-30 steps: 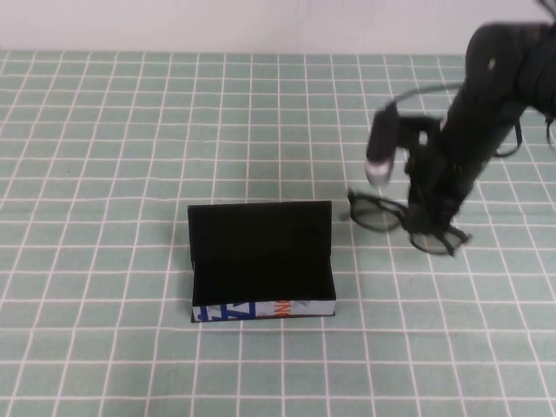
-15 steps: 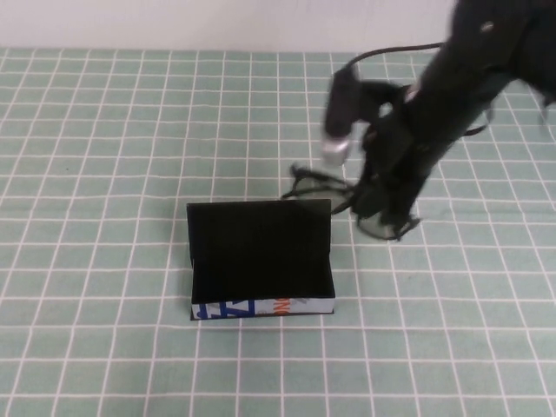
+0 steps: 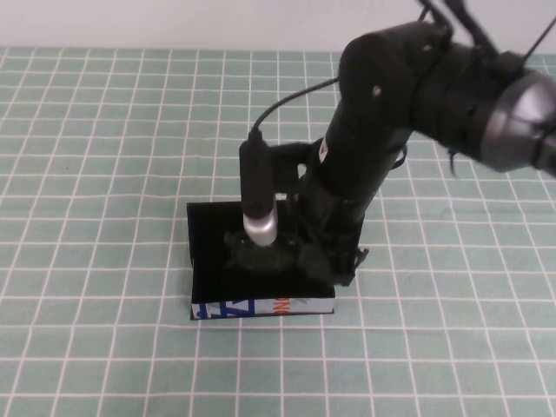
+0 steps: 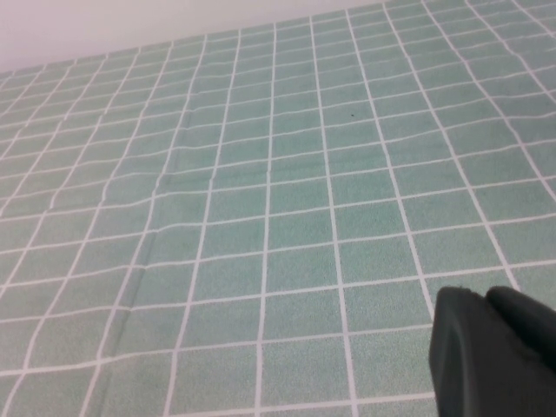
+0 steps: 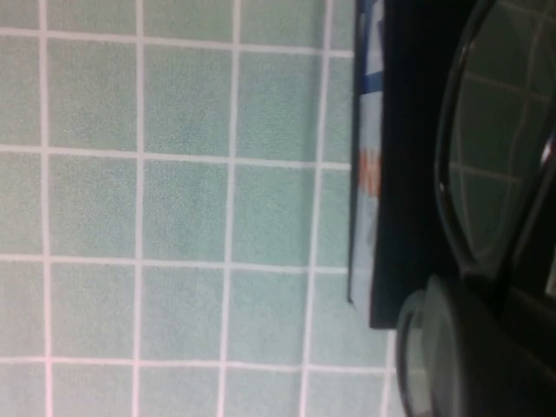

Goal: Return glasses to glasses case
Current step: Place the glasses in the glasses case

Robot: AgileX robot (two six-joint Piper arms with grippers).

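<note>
The glasses case point(image 3: 261, 307) lies open mid-table, lid up at the back, its white front edge printed blue and orange. My right gripper point(image 3: 323, 261) hangs over the case's right half, shut on the black glasses point(image 3: 265, 256), which are held low over the black inside. The right wrist view shows a lens and rim of the glasses point(image 5: 491, 165) beside the case's printed edge point(image 5: 368, 174), with the right gripper point(image 5: 486, 356) close in the foreground. My left gripper point(image 4: 495, 347) shows only in the left wrist view, shut and empty above bare cloth.
A green tablecloth with a white grid point(image 3: 104, 174) covers the table. A white wall point(image 3: 174, 22) runs along the far edge. The right arm point(image 3: 408, 95) reaches in from the back right and hides the case's right rear corner.
The right arm has swung left and forward from the table's right side, carrying the glasses from beside the case to over its open inside.
</note>
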